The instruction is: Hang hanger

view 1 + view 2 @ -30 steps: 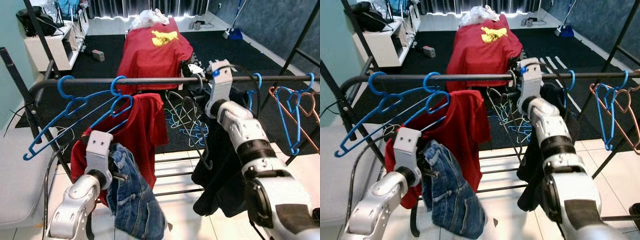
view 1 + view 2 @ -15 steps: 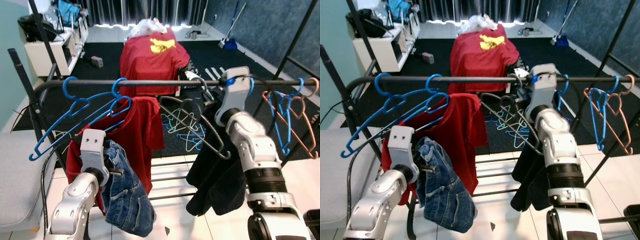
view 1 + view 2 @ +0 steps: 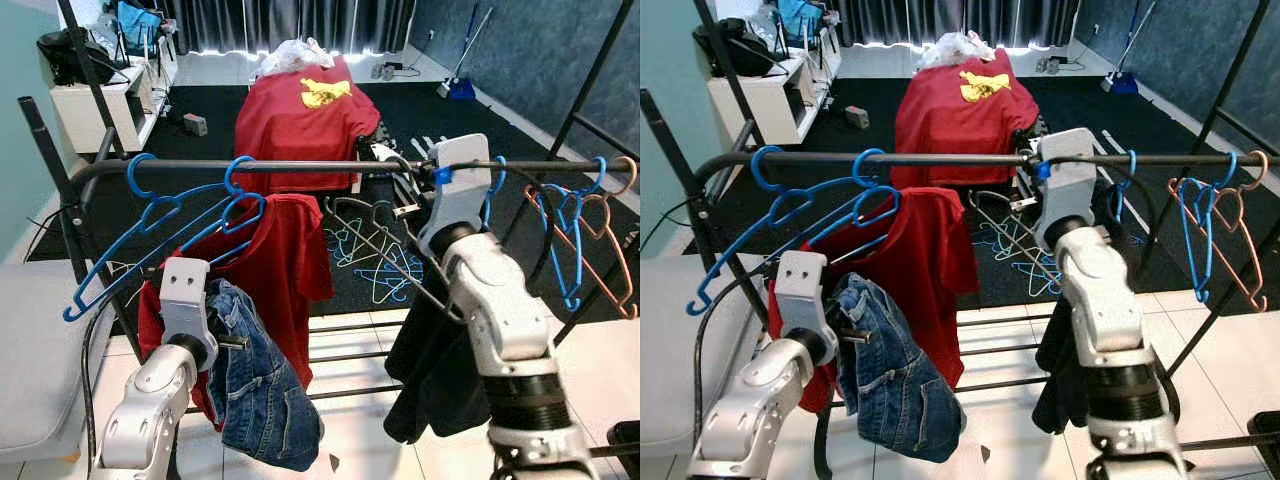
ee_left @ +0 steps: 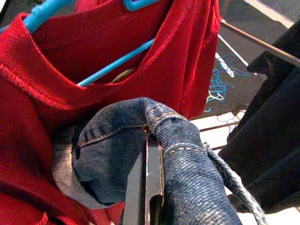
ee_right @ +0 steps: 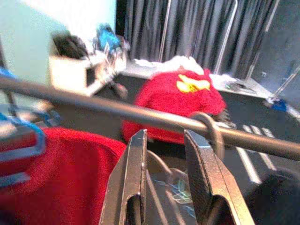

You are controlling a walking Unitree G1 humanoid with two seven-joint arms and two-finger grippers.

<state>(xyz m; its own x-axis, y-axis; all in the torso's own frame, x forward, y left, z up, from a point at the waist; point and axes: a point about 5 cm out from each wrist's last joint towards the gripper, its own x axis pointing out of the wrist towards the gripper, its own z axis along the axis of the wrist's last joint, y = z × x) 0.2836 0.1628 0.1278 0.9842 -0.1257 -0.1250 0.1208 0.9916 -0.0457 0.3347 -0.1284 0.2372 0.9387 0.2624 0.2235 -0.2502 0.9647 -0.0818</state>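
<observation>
The hanger (image 5: 213, 133) is hooked over the rail (image 5: 117, 108), beside the spread fingers of the right gripper (image 5: 164, 180). The left gripper (image 4: 147, 187) is pinching jeans (image 4: 187, 187). The hook could be knocked off if the arm is drawn back carelessly.

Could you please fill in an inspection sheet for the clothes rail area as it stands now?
Surface: black clothes rail, tiled floor below.
Job's things: dark wire hanger hooked over the rail, empty.
Clutter: blue hangers, red shirt, more blue and pink hangers at the right end, loose hangers on the carpet.
Grippers: right tool open beside the hanger's hook; left tool shut on blue jeans.
Cables: black cable by the left upright.
Surroundings: red-draped furniture, white shelf unit, dark curtains.
</observation>
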